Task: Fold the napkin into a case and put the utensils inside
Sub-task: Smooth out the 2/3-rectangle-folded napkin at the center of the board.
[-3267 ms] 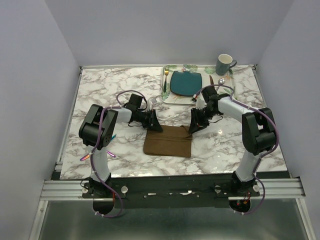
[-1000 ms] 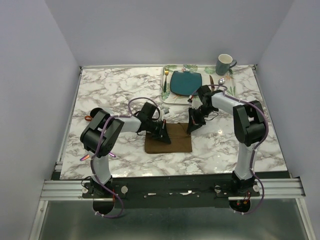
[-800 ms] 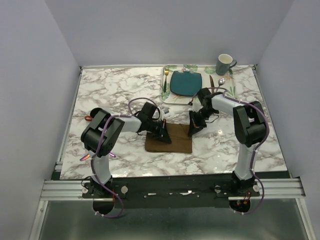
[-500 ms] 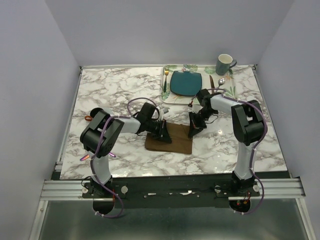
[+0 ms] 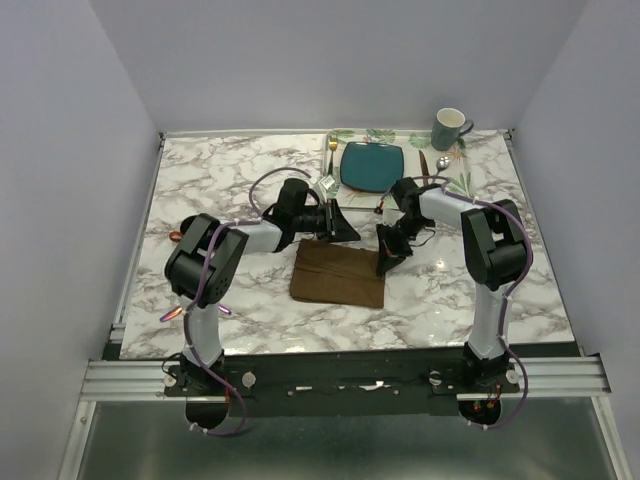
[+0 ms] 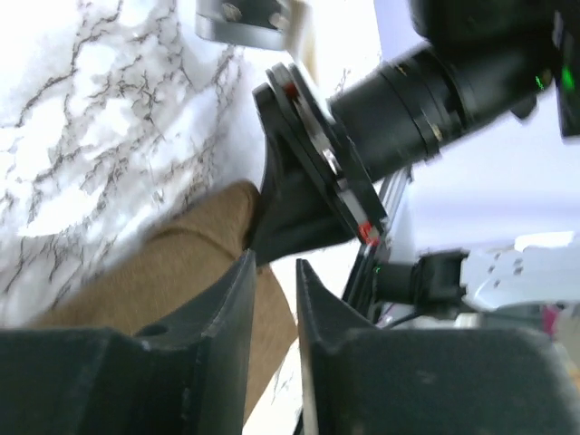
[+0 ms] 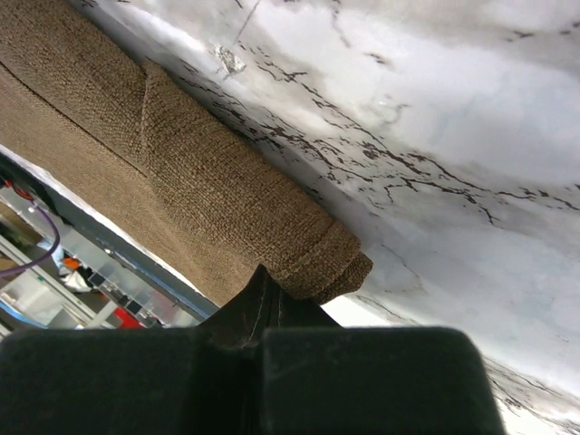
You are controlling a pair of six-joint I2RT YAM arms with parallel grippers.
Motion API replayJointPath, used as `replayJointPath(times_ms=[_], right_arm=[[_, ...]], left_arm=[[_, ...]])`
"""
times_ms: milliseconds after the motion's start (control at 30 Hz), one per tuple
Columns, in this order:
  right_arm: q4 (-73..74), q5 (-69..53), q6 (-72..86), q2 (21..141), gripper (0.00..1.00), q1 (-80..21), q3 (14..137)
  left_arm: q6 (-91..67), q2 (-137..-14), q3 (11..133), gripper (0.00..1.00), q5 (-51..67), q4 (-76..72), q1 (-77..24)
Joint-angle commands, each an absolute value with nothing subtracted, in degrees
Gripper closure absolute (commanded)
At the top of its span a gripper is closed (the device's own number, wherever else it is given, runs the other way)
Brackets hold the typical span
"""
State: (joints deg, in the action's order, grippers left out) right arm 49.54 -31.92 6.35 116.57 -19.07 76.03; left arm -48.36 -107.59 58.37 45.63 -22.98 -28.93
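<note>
The dark brown napkin [image 5: 337, 272] lies folded into a flat rectangle on the marble table in the top view. My left gripper [image 5: 347, 229] hovers just beyond its far edge, open by a narrow gap with nothing between the fingers; in the left wrist view [image 6: 274, 272] the napkin [image 6: 172, 272] shows below. My right gripper [image 5: 384, 264] is shut, its tip [image 7: 263, 275] pressed against the napkin's rolled far right corner [image 7: 317, 258]. Iridescent utensils [image 5: 170, 314] lie near the left arm's base, partly hidden by the arm.
At the back right a leaf-printed placemat [image 5: 350, 198] carries a teal plate [image 5: 372, 165], a gold fork [image 5: 331, 158], a dark knife [image 5: 422, 160] and a small spoon [image 5: 443, 160]. A grey mug [image 5: 450, 128] stands behind them.
My left gripper opened, let go of the napkin and lifted back toward the far side. The napkin now lies flat. The right gripper has stayed at the right corner.
</note>
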Motion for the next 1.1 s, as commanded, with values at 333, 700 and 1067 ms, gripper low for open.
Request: replayJointPath(times_ms=[333,700,1067], right_arm=[[44.0,-21.1,1.8,118.7,0.99,-19.4,74.5],[44.9,-21.7,0.5,118.0,0.98,-19.3,75.4],[53.7,-32.5,-4.2,109.4,0.59,-19.1,77.3]], left_arm=[[-60.7,-121.6,64.9,0.86,42.8,-32.8,-32.3],[-60.6,-125.2,62.7,0.90,43.0,-35.5,-33.7],[-58.1,-129.8,62.1,0.94,40.3,-32.3,-32.7]])
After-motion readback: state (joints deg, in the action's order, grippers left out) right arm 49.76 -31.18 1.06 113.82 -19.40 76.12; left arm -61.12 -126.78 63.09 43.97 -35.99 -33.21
